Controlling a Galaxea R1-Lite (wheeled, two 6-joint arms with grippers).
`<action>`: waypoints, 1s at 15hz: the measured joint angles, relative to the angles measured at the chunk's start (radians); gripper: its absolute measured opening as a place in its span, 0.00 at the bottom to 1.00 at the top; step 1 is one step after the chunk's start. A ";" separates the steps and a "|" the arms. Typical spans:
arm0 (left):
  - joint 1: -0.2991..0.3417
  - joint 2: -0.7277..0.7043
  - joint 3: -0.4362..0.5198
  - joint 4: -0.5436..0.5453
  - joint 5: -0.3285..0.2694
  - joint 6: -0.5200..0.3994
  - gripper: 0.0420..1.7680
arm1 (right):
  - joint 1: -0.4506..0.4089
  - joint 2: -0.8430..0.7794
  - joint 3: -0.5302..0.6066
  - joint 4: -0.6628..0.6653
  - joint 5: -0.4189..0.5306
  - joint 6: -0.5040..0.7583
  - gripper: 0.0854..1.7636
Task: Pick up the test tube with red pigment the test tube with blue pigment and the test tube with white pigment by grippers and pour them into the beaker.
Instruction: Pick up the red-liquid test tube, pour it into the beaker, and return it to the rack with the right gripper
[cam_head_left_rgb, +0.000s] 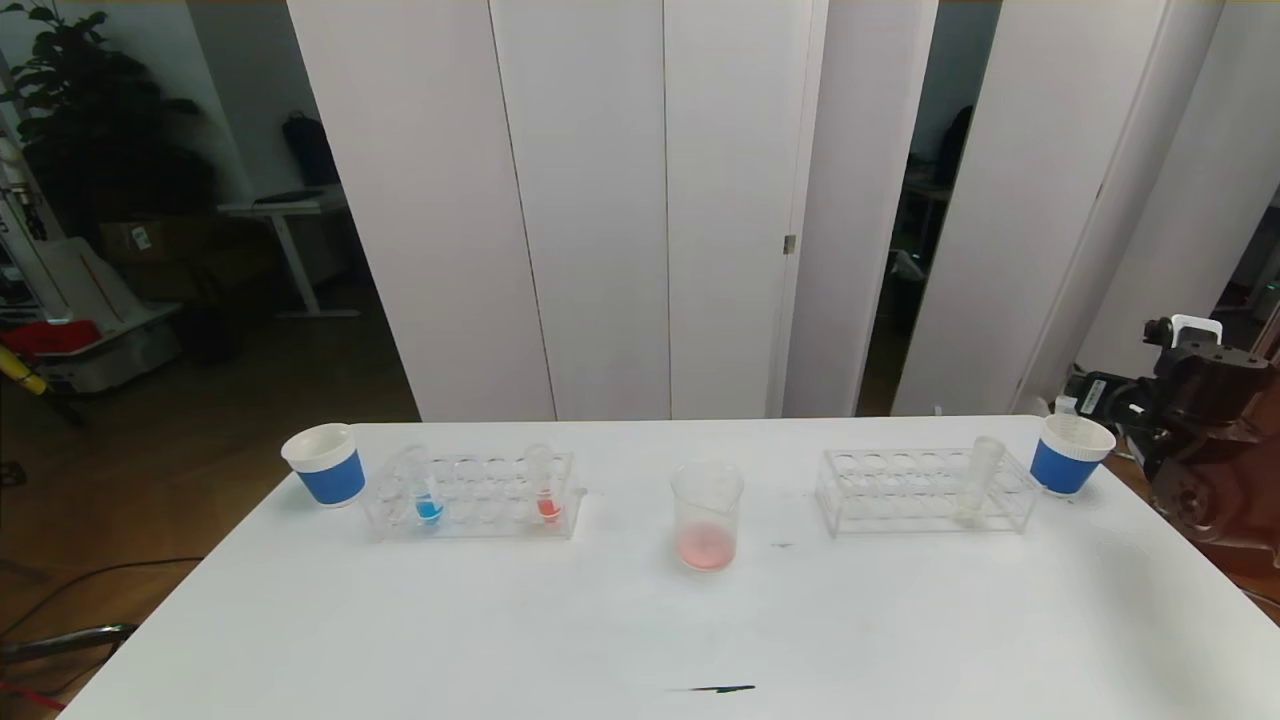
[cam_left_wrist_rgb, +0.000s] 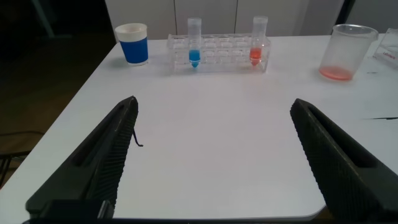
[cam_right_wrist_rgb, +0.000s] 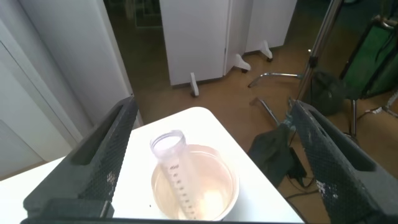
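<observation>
- Beaker (cam_head_left_rgb: 707, 515) is standing mid-table between the two racks, showing a thin pinkish-red layer at its bottom, so one colour appears to be poured already.
- Right gripper (cam_right_wrist_rgb: 208, 155) is hovering with its fingers spread wide and holding nothing, directly above an empty-looking tube (cam_right_wrist_rgb: 177, 177) and the right-hand paper cup (cam_right_wrist_rgb: 196, 186) at the table's right corner; the step in hand looks like setting a spent tube back.
- That tube (cam_head_left_rgb: 978, 480) is leaning inside the cup (cam_head_left_rgb: 1070, 455).
- Left gripper (cam_left_wrist_rgb: 211, 162) is waiting low over the near left table edge, fingers fully apart and empty, pointing towards the left rack (cam_head_left_rgb: 470, 495).
- Test tube with blue pigment (cam_head_left_rgb: 425, 490) is sitting in that rack near the left cup (cam_head_left_rgb: 325, 465); a red-orange tube (cam_head_left_rgb: 545, 490) is standing further along it.
- Next move probably calls for the left arm reaching forward and closing on the blue tube.
- Graduation marks are showing on the tube in the right wrist view, but no readable writing or brand.
- Test tube with white pigment: I cannot tell which it is.
</observation>
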 joint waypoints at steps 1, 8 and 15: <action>0.000 0.000 0.000 0.000 0.000 0.000 0.99 | 0.001 -0.039 0.029 0.012 0.017 0.000 0.99; 0.000 0.000 0.000 0.000 0.000 0.000 0.99 | -0.006 -0.468 0.299 0.138 0.135 0.001 0.99; 0.000 0.000 0.000 0.000 0.000 0.000 0.99 | -0.008 -1.018 0.486 0.456 0.296 0.002 0.99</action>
